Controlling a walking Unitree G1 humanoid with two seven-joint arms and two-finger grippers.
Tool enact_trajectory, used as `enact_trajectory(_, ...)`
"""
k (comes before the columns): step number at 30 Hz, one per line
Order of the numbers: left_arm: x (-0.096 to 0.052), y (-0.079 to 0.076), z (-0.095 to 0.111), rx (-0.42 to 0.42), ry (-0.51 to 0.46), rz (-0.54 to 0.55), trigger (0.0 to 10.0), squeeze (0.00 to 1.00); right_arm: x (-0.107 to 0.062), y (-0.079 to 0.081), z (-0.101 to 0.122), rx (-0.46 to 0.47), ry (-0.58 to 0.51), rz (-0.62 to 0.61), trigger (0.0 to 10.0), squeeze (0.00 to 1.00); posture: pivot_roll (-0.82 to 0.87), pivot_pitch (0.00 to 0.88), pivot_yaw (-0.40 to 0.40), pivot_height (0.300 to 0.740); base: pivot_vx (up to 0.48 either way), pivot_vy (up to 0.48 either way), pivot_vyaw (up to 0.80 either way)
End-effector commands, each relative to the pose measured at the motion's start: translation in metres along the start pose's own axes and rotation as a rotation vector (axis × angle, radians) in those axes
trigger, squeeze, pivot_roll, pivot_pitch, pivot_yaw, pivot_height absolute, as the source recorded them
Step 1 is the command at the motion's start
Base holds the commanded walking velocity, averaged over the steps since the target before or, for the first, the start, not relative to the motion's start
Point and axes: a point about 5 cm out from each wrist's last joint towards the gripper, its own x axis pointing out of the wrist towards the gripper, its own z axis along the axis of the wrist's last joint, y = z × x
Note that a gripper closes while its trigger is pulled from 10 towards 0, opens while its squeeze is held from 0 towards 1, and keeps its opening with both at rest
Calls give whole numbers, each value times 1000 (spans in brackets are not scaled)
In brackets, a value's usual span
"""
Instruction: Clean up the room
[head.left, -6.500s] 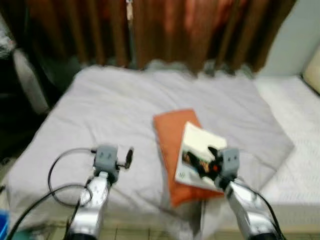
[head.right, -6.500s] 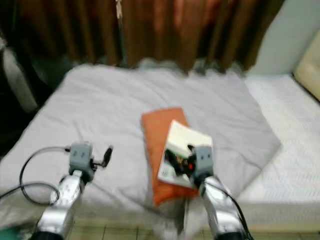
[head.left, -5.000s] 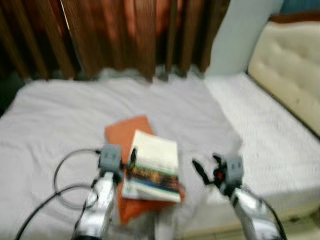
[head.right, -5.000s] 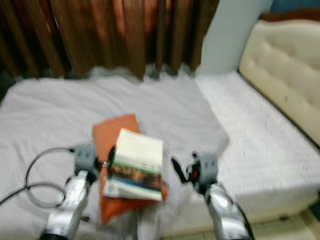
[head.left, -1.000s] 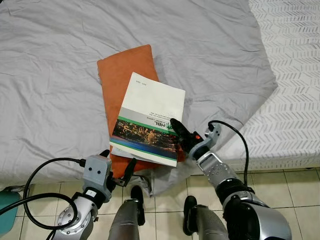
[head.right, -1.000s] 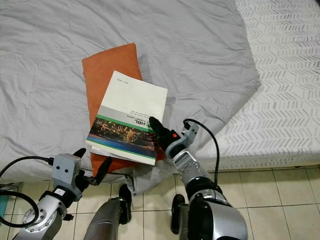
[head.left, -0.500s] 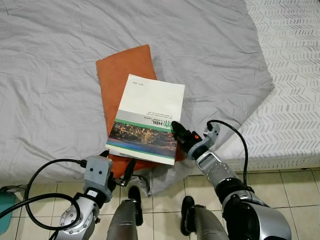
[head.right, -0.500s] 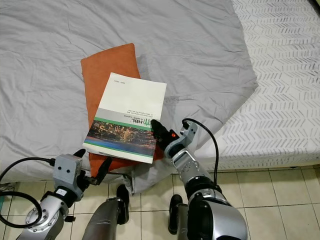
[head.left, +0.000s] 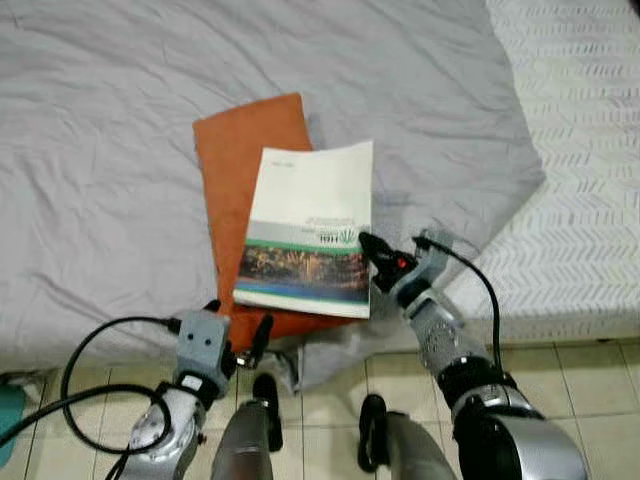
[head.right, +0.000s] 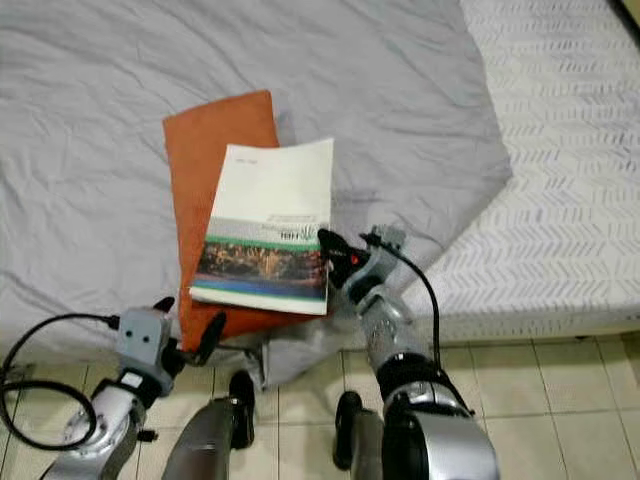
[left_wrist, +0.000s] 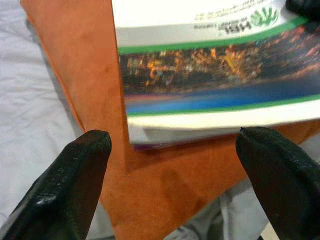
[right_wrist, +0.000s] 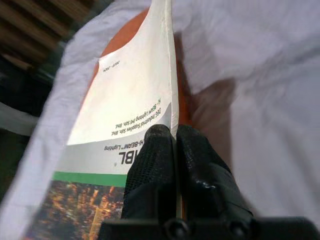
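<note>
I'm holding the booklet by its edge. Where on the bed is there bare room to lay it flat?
Bare grey sheet spreads left of the orange cushion and beyond it, and the patterned mattress right of the sheet is bare. Crowded: the near edge, where the right gripper pinches the booklet over the cushion.

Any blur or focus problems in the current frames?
Both eye views are slightly soft, so the title on the booklet is unreadable. Left wrist view: booklet cover photo smeared, near fingers blurred. Right wrist view: sharp on the right gripper pinching the booklet's edge, far bedsheet out of focus.
</note>
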Motion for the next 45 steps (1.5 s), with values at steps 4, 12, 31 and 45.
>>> enact_trajectory(4,-1,-3,-15,14,64,10,10000,0,-8,-8,3,-83,-51,-77,0,0,148,330,-40,740,0,0,0)
enact_trajectory(12,13,-4,-14,23,55,53,10000,0,-29,-24,36,-361,-189,-188,0,0,94,150,-65,740,0,0,0)
enact_trajectory(31,27,30,19,-11,-134,293,10000,0,-124,-62,2,-521,-78,-324,0,0,19,0,-48,740,0,0,0)
enact_trajectory(45,50,23,-3,-9,-34,243,10000,0,-112,-65,-4,-500,-12,-308,0,0,-35,0,-12,740,0,0,0)
